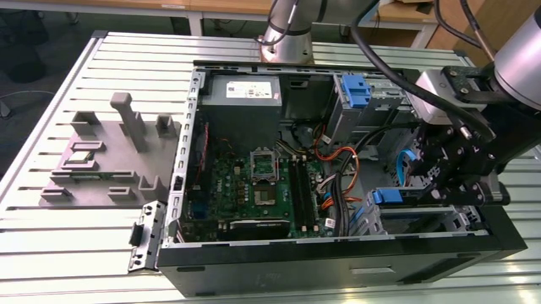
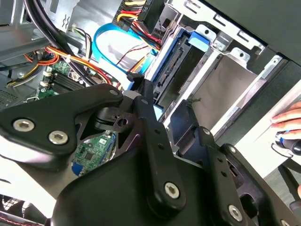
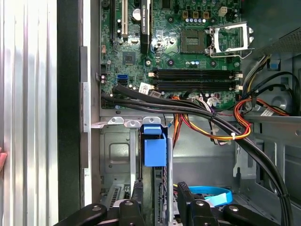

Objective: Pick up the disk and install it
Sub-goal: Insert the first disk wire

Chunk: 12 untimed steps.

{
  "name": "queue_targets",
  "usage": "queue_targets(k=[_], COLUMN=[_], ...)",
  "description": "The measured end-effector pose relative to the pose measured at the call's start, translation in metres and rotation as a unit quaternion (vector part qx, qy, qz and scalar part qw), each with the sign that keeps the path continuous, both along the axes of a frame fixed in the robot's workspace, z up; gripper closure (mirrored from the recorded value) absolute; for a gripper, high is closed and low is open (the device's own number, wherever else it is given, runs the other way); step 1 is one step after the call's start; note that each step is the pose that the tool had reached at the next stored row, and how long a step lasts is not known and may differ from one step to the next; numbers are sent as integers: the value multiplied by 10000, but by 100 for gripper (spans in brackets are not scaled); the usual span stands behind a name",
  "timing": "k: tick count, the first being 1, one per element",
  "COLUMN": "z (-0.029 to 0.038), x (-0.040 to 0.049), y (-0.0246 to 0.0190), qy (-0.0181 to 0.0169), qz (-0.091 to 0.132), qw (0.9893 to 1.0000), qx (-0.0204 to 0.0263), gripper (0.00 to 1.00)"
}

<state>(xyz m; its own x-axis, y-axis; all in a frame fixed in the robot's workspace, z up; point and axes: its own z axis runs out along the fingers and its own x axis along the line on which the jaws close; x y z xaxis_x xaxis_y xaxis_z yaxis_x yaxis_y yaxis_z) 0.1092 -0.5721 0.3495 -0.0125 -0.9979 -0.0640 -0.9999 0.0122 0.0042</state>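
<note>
Gripper: the gripper hangs low in the computer case, at about 4 o'clock from the case's middle in the exterior view. In both wrist views it straddles the near end of the disk. Whether it clamps the disk or is merely around it cannot be told.
Disk: the disk stands on edge in the drive cage, with its blue carrier tab showing above the slot. Its connector edge and blue rail face the arm.
Motherboard: the motherboard lies flat at the case's centre, at 9 o'clock of the disk.
Power supply: the grey box sits at 11 o'clock in the case.
Blue bracket: a second blue bracket sits at 1 o'clock, well apart from the disk.
Cables: an orange, yellow and black bundle runs between the motherboard and the cage, and a blue ribbon curls nearby.
Fixture: a grey fixture stands on the slotted table, at 9 o'clock of the case.
Person: a hand rests outside the case wall.
</note>
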Motion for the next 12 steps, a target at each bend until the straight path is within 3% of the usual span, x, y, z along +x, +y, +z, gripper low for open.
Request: queue_targets(k=[12], z=[33], x=[0], y=[0], qy=[0], qz=[0], qw=[10000], qx=[2], gripper=[58])
